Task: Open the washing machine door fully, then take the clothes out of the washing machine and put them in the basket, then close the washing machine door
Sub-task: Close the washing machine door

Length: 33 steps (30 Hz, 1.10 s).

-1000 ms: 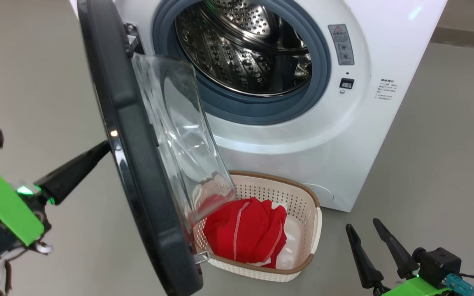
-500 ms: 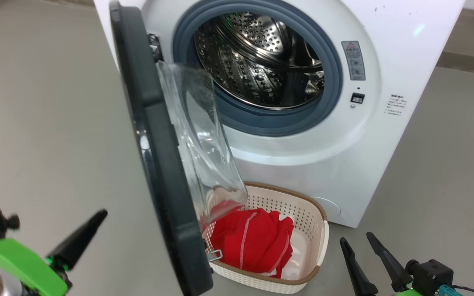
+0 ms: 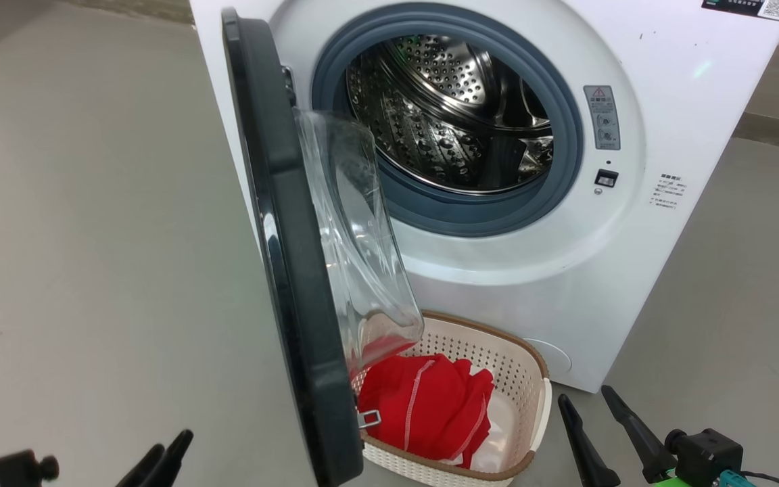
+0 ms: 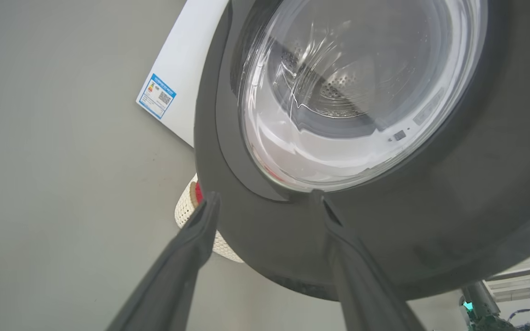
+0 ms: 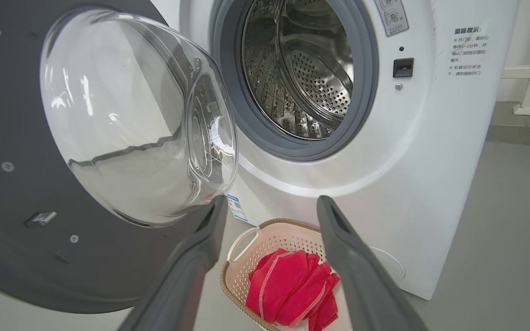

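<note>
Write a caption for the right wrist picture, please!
Open right gripper faces the washing machine, door open, red clothes in the basket.

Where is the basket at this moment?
In the head view, the basket stands on the floor at lower centre, directly in front of the washing machine, partly hidden by the open door, just left of the right gripper.

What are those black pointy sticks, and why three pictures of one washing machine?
Those sticks are a robot's jaws, two long fingers on each arm. One camera sits on its head; one rides on each wrist, looking along the fingers. Both pairs of jaws are open and hold nothing. The washing machine stands on the floor with its door swung open. In front, the basket holds red clothes. The left wrist camera faces the door's outside; the right sees the steel drum.
</note>
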Available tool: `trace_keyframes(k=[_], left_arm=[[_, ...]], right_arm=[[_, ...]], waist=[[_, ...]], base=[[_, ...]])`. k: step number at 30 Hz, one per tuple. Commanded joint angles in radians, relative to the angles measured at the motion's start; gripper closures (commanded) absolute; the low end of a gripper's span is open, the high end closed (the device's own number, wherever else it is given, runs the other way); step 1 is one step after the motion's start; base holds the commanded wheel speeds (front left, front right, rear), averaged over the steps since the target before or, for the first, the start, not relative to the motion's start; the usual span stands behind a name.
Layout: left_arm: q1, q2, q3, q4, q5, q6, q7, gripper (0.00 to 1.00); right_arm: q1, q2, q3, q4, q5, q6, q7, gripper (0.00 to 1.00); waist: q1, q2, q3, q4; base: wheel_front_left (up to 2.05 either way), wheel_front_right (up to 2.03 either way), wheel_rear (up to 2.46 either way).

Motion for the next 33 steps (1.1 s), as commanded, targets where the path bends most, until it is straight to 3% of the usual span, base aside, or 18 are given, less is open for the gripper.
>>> trace_keyframes(k=[1, 12, 18, 33], left_arm=[[-0.03, 0.032, 0.033, -0.007, 0.005, -0.007, -0.023, 0.0], [-0.029, 0.009, -0.074, 0.129, 0.089, -0.007, -0.28, 0.0], [-0.048, -0.024, -0.072, 0.233, 0.212, -0.007, -0.364, 0.0], [0.042, -0.284, 0.288, 0.102, 0.866, -0.005, -0.368, 0.0]], right_arm=[[-0.02, -0.01, 0.022, -0.02, 0.004, 0.007, -0.007, 0.0], [-0.025, -0.01, 0.022, -0.017, 0.004, 0.007, -0.007, 0.0], [-0.026, -0.013, 0.019, -0.014, 0.005, 0.007, -0.007, 0.0], [-0.018, -0.017, -0.01, -0.038, 0.006, 0.007, -0.007, 0.0]], waist=[[0.0, 0.0, -0.002, 0.002], [0.0, 0.0, 0.003, 0.007], [0.0, 0.0, 0.003, 0.001], [0.0, 0.0, -0.003, -0.011]], base=[[0.0, 0.0, 0.0], [0.0, 0.0, 0.0], [0.0, 0.0, 0.0], [0.0, 0.0, 0.0]])
